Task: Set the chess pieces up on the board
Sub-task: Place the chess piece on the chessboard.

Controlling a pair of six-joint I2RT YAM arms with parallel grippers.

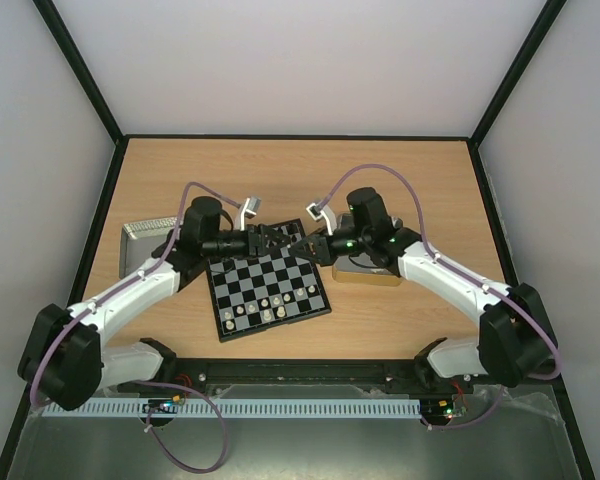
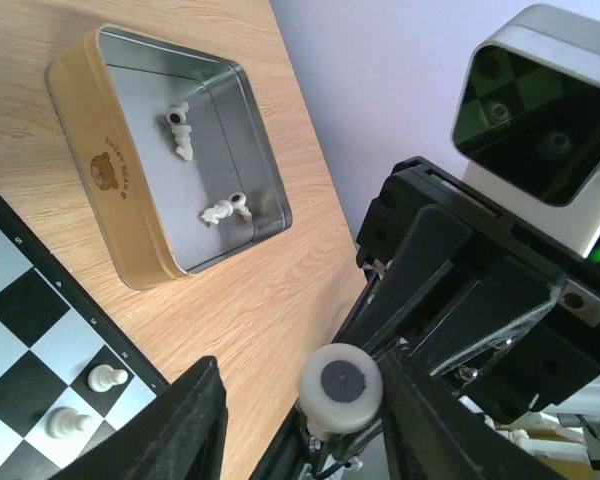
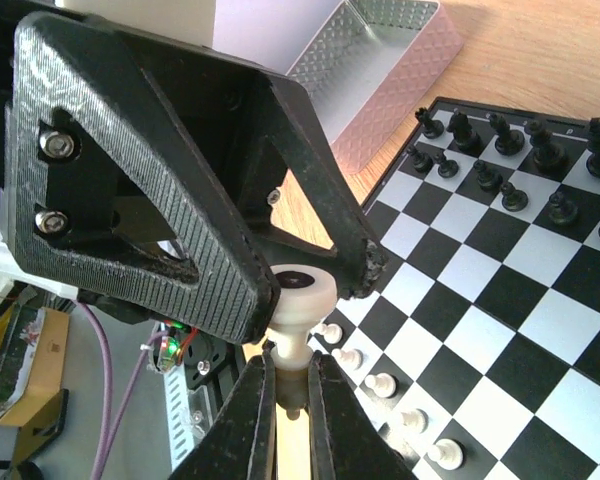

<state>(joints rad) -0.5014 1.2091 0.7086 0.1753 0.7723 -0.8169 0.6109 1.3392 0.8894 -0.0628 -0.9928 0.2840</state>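
Above the back edge of the board [image 1: 242,285] both grippers meet. My right gripper [image 3: 292,365] is shut on the stem of a white chess piece [image 3: 300,292], held base-up. My left gripper [image 2: 300,378] is open around that piece's round base [image 2: 340,388]; one finger [image 2: 430,420] touches it and a gap shows beside the other finger [image 2: 175,430]. White pawns [image 3: 380,383] stand on the board's [image 3: 540,290] near rows and black pieces [image 3: 500,150] on the far rows. Two white pieces [image 2: 180,130] lie in the gold-rimmed tray [image 2: 110,180].
The gold-rimmed tray [image 1: 365,275] sits just right of the board, under the right arm. A silver tray [image 1: 145,232] stands left of the board behind the left arm. The cell's black frame posts and pale walls enclose the wooden table [image 1: 300,170].
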